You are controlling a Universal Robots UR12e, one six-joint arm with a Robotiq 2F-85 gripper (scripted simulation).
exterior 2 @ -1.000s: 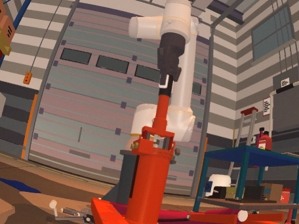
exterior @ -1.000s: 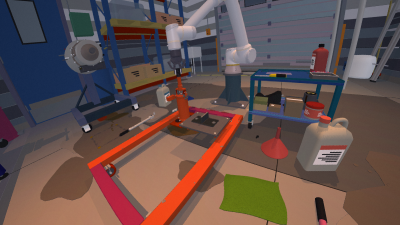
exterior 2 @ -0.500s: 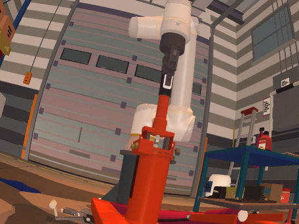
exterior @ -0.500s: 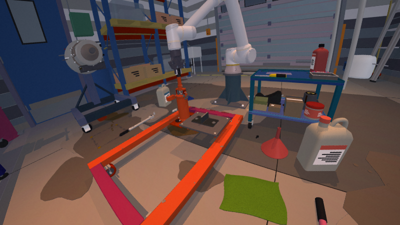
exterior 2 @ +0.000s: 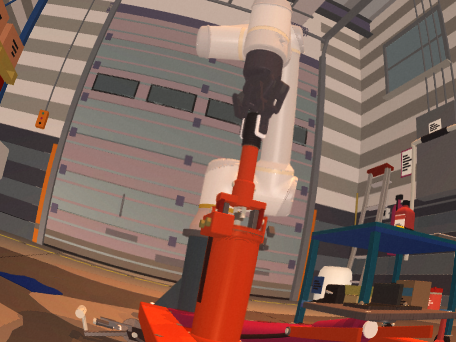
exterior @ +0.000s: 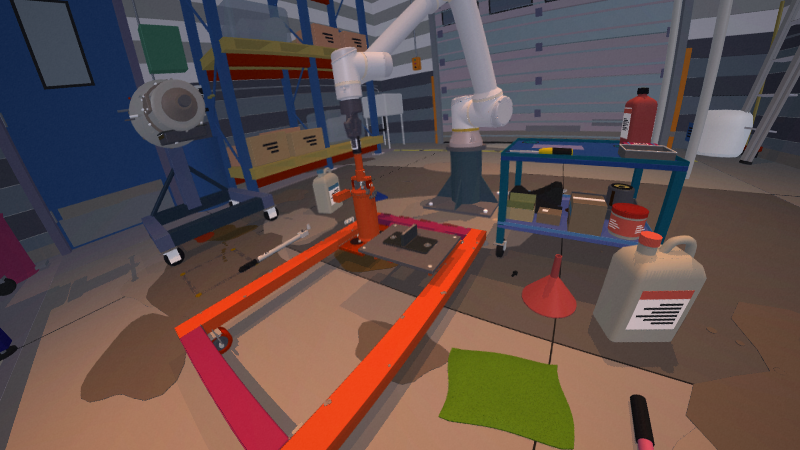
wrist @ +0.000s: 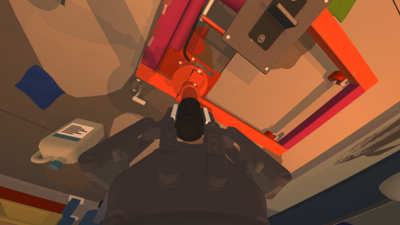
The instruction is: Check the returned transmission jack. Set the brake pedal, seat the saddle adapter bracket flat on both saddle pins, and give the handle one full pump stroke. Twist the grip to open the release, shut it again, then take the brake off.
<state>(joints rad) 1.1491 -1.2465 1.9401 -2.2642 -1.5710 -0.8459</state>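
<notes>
The black grip (wrist: 189,119) at the top of the handle is plainly visible between my fingers. My gripper (exterior: 354,145) (exterior 2: 253,131) (wrist: 190,115) is closed around this grip, from above. The orange handle (exterior: 358,163) (exterior 2: 246,171) stands nearly upright out of the jack's orange pump column (exterior: 366,210) (exterior 2: 227,272). The jack's orange frame (exterior: 386,336) lies on the floor. The dark saddle adapter bracket (exterior: 407,237) (wrist: 269,26) sits on the grey saddle plate (exterior: 413,244) beside the column. The brake pedal (wrist: 138,99) juts out by the column's base.
A blue cart (exterior: 587,190) stands right of the jack. A red funnel (exterior: 550,291) and a large jug (exterior: 649,291) stand in front of it. A small jug (exterior: 326,191), a torque wrench (exterior: 274,249) and an engine stand (exterior: 184,162) sit left. A green cloth (exterior: 506,397) lies nearby.
</notes>
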